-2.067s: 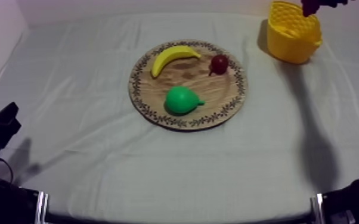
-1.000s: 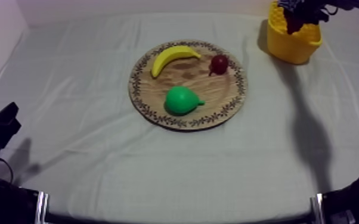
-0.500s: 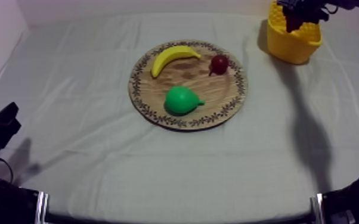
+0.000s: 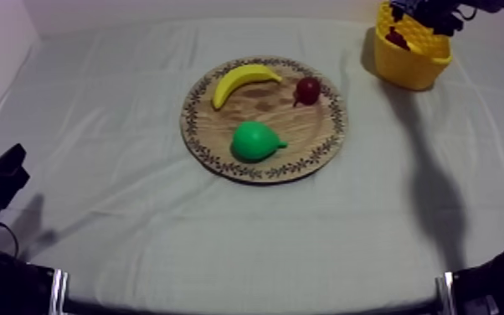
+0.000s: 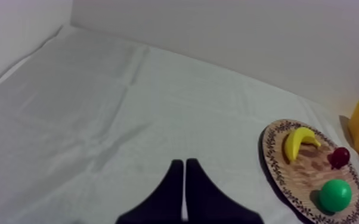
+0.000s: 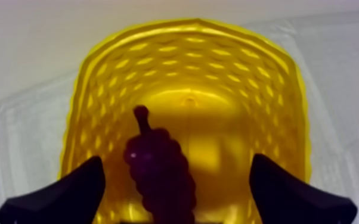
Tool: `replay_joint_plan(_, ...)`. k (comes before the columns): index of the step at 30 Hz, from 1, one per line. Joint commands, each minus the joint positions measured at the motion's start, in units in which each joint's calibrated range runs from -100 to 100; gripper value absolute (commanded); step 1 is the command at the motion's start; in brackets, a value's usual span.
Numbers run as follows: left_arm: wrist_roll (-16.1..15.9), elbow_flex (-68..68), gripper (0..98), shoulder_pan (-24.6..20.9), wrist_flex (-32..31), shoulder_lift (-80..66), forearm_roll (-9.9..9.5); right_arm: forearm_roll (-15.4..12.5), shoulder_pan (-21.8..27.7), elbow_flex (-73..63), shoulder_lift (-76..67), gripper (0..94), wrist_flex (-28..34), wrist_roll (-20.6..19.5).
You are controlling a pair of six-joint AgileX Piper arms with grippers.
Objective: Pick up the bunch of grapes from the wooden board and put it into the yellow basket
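Note:
The purple bunch of grapes [image 6: 158,173] lies inside the yellow basket [image 6: 188,77], stem pointing up. My right gripper [image 6: 177,162] hangs open just above the basket, one finger on each side of the grapes and neither touching them. From above, the grapes [image 4: 396,38] show as a dark spot in the basket [image 4: 412,59] at the table's far right, under my right gripper [image 4: 427,10]. My left gripper [image 5: 185,173] is shut on nothing, low over the cloth at the near left [image 4: 4,172].
The round wooden board [image 4: 190,117] in the middle of the table carries a banana [image 4: 243,80], a small red fruit [image 4: 308,89] and a green pear [image 4: 255,141]. Bare cloth lies between the board and the basket.
The grapes, earlier held over the basket by my right gripper, now lie inside it. The right gripper has opened. The left arm has not moved.

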Motion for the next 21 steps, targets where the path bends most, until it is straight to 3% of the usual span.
replay_joint_plan(1,0.0,0.0,0.1,0.0,0.0,0.0,0.0,0.1,0.1,0.2,-0.3,73.7,-0.4,0.1)
replay_joint_plan(8,0.0,0.0,0.1,0.0,0.0,0.0,0.0,1.0,0.3,3.1,-2.7,70.4,-1.7,-0.6)
replay_joint_plan(15,0.0,0.0,0.1,0.0,0.0,0.0,0.0,3.4,1.0,11.7,-9.2,58.5,-4.4,-2.2)
replay_joint_plan(21,0.0,0.0,0.1,0.0,0.0,0.0,0.0,3.2,2.5,20.1,-17.7,46.6,-5.3,-1.9)
